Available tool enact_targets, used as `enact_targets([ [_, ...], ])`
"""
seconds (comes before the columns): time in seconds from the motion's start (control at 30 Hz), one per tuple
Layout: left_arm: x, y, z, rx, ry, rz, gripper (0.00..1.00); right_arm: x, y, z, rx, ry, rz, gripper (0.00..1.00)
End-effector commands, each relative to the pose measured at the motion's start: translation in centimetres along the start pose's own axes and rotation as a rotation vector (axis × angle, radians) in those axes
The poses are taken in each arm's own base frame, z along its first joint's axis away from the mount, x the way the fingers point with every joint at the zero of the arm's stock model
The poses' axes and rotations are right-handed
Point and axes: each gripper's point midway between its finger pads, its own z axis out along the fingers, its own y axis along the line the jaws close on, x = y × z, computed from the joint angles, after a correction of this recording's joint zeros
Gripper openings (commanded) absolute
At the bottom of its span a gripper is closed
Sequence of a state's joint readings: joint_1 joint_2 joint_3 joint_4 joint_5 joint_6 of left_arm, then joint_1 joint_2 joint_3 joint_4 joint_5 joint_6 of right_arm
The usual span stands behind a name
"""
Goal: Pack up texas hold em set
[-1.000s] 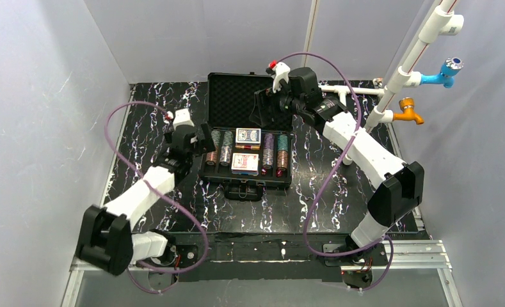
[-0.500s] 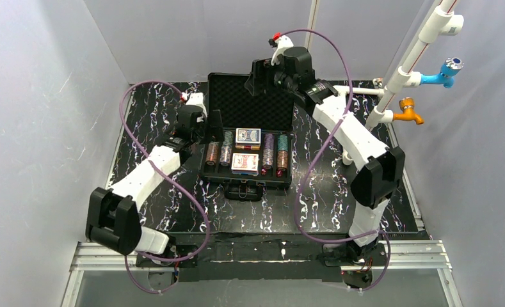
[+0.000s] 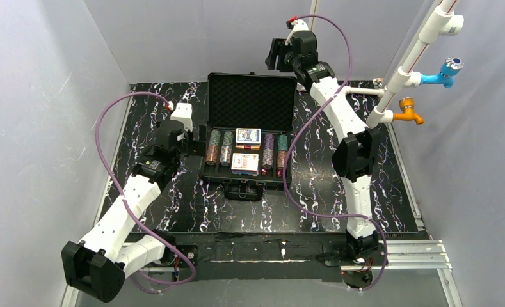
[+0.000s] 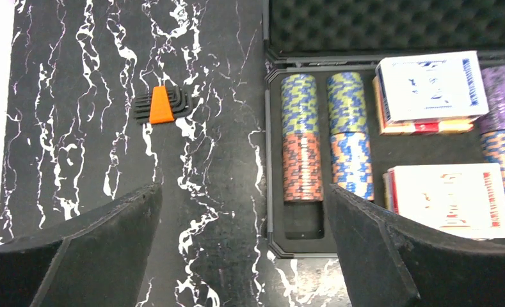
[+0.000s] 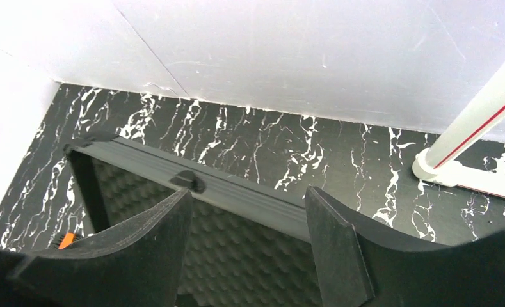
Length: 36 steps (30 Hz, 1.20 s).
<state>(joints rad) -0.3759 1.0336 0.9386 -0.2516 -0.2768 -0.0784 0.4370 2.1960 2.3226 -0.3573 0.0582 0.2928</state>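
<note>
Top external view has the case (image 3: 246, 183) open in the middle of the worktop (image 3: 192, 211). Its lid (image 3: 249, 102) stands back, and the chips (image 3: 219, 147) and decks (image 3: 246, 150) sit in the tray. Closing the lid looks like the step left.

Nothing braces the case, so a shove on the lid's far rim could skid it toward the near edge or drop the lid hard. In the left wrist view the blue deck (image 4: 429, 86) rests on orange pieces and may stand proud, which would stop the lid seating. A hex-key set (image 4: 162, 105) lies loose left of the case, where a sweeping left arm could knock it.

The right jaws are wide apart and empty, hanging over the lid's far rim and touching nothing visible. The left jaws are also wide apart and empty, above the case's left wall.
</note>
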Motion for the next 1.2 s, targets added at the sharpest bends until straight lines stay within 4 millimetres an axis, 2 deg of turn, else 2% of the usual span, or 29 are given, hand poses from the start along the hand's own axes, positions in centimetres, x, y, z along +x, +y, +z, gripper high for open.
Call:
enact_targets([
  [0.0, 0.1, 1.1, -0.4, -0.038, -0.029, 0.067, 0.98, -2.5, 2.1, 0.5, -0.144, -0.068, 0.024, 0.71],
  [0.33, 0.1, 0.9, -0.8, -0.023, -0.015, 0.070, 0.98, -0.5, 5.0, 2.9, -0.342, -0.052, 0.075, 0.72],
  [0.53, 0.1, 0.9, -1.0, -0.020, -0.019, 0.070, 0.98, 1.2, 4.9, 4.1, -0.443, -0.021, 0.078, 0.73],
  [0.67, 0.1, 1.0, -1.0, -0.023, -0.017, 0.070, 0.98, 1.8, 4.4, 4.6, -0.451, -0.016, 0.061, 0.73],
  [0.9, 0.1, 1.0, -0.9, -0.017, -0.014, 0.100, 0.98, 2.3, 5.6, 4.9, -0.552, -0.020, 0.009, 0.74],
  [1.17, 0.2, 0.9, -0.8, -0.016, -0.007, 0.107, 0.98, 2.6, 7.5, 3.8, -0.703, -0.028, -0.064, 0.75],
])
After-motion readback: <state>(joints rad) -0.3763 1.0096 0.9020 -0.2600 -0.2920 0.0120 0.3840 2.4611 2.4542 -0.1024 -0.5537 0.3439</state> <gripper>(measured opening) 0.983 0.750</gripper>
